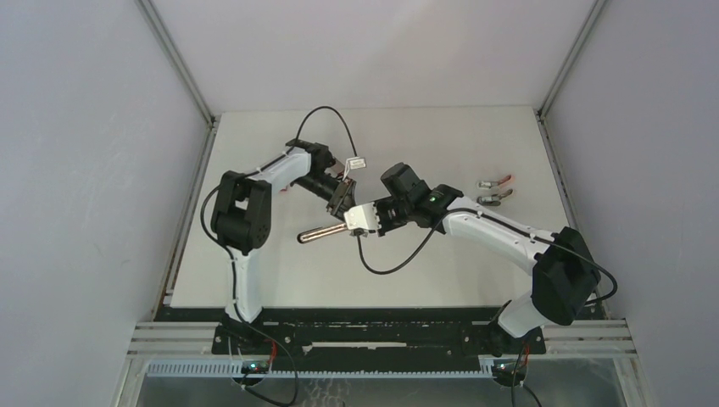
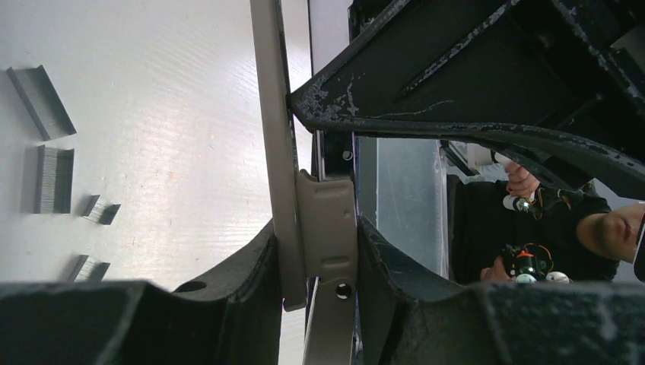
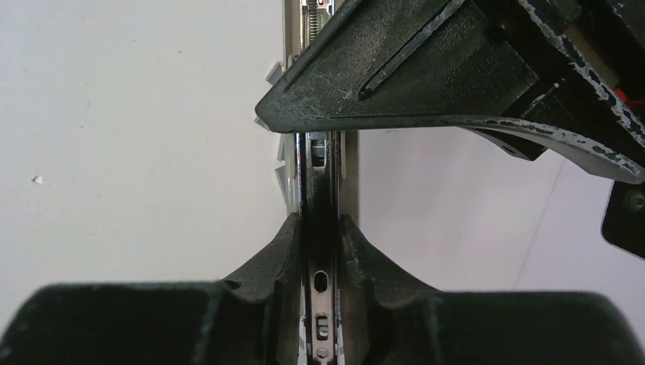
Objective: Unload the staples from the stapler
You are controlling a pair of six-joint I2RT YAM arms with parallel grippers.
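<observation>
Grey staples (image 2: 55,179) are lying in short strips on the table (image 2: 190,114) while the left gripper (image 2: 319,251) and the right gripper (image 3: 321,251) are both pinching the stapler (image 1: 318,234), so unloading is probably finishing and calling for a gentle shake to free any remainder

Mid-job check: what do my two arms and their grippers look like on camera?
The left arm and right arm have white links, bulky black joints and looping black cables. A green light glows near the right wrist. The left gripper and right gripper have black fingers with scuffed, chipped paint.
</observation>
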